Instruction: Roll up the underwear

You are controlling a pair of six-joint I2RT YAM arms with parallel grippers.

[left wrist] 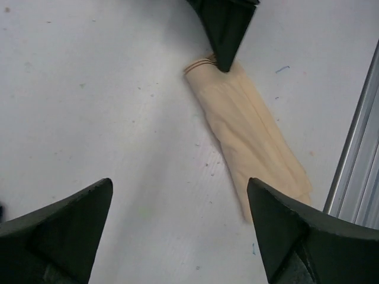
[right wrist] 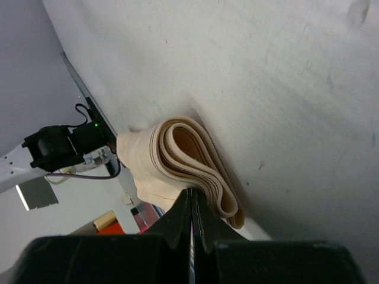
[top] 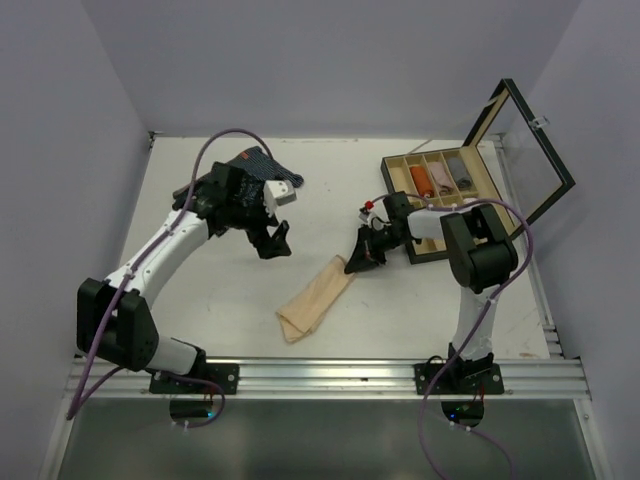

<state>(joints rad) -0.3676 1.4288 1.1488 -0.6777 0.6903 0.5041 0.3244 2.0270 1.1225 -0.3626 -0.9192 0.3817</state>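
The beige underwear (top: pixel 315 295) lies on the white table as a long folded strip, slanting from the near left to the far right. My right gripper (top: pixel 358 262) is shut, and its closed tips rest against the strip's far right end (right wrist: pixel 177 154), where the folded layers curl up. In the left wrist view those same tips (left wrist: pixel 224 41) press on the end of the beige underwear (left wrist: pixel 249 130). My left gripper (top: pixel 272 243) hangs open above bare table just left of the strip, holding nothing (left wrist: pixel 179 183). A navy striped underwear (top: pixel 262 165) lies at the back, partly hidden by the left arm.
A compartmented wooden box (top: pixel 392 175) stands at the back right with its glass lid (top: pixel 530 140) raised; several small rolled cloths lie in its compartments. A metal rail (top: pixel 330 375) runs along the near table edge, close to the strip's near end (left wrist: pixel 355 148).
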